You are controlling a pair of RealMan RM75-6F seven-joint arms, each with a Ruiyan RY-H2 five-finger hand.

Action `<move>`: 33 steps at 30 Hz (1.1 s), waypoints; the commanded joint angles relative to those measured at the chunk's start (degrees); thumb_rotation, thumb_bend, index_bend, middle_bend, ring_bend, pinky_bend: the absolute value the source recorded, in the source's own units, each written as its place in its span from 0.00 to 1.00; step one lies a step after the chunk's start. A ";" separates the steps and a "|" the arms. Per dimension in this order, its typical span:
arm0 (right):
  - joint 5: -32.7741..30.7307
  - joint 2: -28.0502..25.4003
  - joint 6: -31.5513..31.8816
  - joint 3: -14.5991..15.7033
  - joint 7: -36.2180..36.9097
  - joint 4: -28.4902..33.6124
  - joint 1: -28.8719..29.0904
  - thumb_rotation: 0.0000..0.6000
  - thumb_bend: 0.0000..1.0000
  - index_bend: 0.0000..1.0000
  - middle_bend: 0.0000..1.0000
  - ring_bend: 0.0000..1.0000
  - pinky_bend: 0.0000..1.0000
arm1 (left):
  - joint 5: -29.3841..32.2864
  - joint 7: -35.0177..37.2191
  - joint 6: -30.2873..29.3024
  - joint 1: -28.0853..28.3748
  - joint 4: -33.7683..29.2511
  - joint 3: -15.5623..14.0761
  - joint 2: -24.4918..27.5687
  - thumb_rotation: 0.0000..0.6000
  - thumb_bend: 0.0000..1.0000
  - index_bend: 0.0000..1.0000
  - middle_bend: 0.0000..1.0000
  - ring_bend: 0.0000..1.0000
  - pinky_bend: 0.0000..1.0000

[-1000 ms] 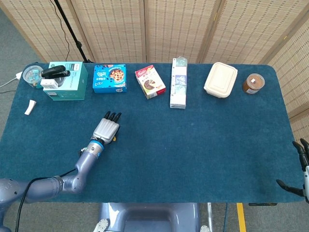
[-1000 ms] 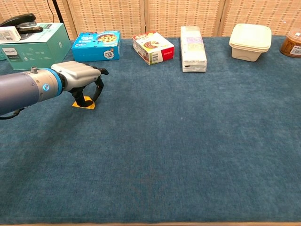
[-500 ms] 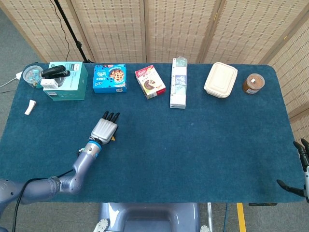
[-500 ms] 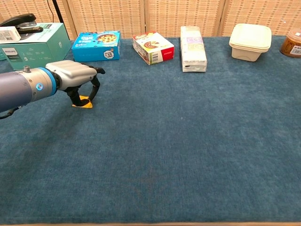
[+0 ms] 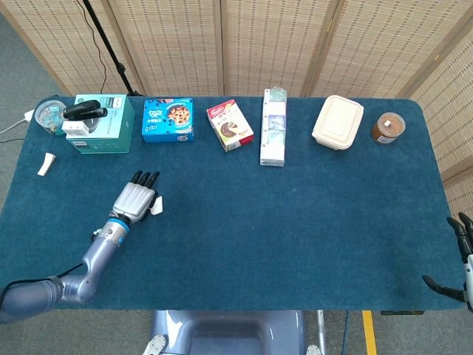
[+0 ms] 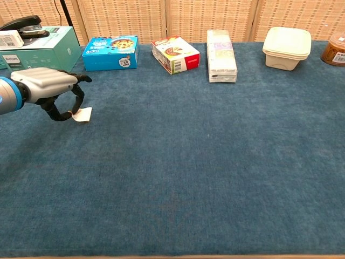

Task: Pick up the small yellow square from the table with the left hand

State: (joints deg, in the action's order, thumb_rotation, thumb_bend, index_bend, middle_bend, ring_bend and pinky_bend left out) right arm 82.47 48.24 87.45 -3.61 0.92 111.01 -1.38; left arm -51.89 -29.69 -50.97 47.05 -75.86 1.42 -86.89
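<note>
Grasp apparently made: left hand (image 6: 46, 89) near table's (image 6: 215, 178) left edge, fingers curled, pinching small square (image 6: 82, 114), pale underside showing, seemingly lifted off blue cloth. Remaining: raise clear. Right hand (image 5: 462, 259) idle at right edge, fingers spread.

Bright, even light all over, most likely from lamps high above. Only thin, soft shadows under the boxes along the far side of the blue table (image 5: 295, 222) and under the left hand (image 6: 46, 86). No hard glare anywhere, just a small shine on the silver back of that hand (a little brighter in the chest view). Sharp and clear across most of both pictures. A bit soft and grainy on the cloth near the bottom of the chest view. Slight bending of the table's straight edges in the head view.
</note>
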 commanded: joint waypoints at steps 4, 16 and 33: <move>0.10 0.22 -0.25 0.11 -0.57 0.06 0.14 1.00 0.00 0.00 0.00 0.00 0.00 | -3.85 4.54 0.00 -2.62 0.98 -0.86 2.36 1.00 0.45 0.62 0.00 0.00 0.00; 0.07 0.22 -0.43 0.16 -0.52 0.08 0.23 1.00 0.00 0.00 0.00 0.00 0.00 | -8.63 6.53 -1.97 -4.65 -2.45 -0.13 6.21 1.00 0.45 0.62 0.00 0.00 0.00; -0.57 -0.18 -0.54 -0.02 0.42 -0.12 0.20 1.00 0.00 0.00 0.00 0.00 0.00 | -8.78 -0.04 -1.56 -1.09 -2.96 3.07 -0.29 1.00 0.30 0.05 0.00 0.00 0.00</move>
State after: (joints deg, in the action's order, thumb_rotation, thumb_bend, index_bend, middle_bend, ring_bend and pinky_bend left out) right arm 81.90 48.06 86.92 -3.63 1.34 110.88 -1.18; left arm -60.65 -29.70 -52.51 45.91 -78.81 4.44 -87.12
